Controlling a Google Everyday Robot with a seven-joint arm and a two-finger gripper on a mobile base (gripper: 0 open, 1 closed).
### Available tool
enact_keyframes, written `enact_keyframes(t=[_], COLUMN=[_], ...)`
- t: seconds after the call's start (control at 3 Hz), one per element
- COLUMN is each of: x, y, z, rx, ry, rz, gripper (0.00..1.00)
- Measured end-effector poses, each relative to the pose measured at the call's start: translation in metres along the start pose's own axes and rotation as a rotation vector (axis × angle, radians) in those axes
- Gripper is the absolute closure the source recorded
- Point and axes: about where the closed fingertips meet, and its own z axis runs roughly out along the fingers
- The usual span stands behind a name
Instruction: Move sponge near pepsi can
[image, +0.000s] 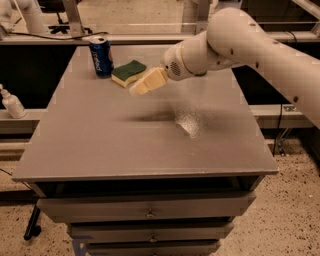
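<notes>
Item: sponge, green face up, flat on the table, just beyond the jaw tips.
Pepsi can: upright, farther out past the sponge, close beside it but not touching.
Gripper: raised over the table and seemingly clear of the sponge. Whether the jaws are parted or closed cannot be told.
Step, as judged: placement looks done.
Next move calls for drawing the arm away without nudging the sponge.

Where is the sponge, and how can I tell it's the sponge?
Look at the grey table, at the far corner where a blue pepsi can stands. Beside the can lies the sponge, with the cream gripper at its other side. It is the only flat thing there, dark green on top and pale yellow underneath.
</notes>
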Motion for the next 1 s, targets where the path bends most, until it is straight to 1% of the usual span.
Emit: enact_keyframes(t=[0.33, 0.67, 1.0], x=[0.028, 0.055, 0.062], y=[-0.003, -0.023, -0.027], z=[-0.056, -0.116, -0.127], rx=[0.064, 0.120, 0.139], ry=[-0.034, -0.069, -0.069], rz=[0.016, 0.007, -0.002], gripper=[0.00, 0.00, 0.00])
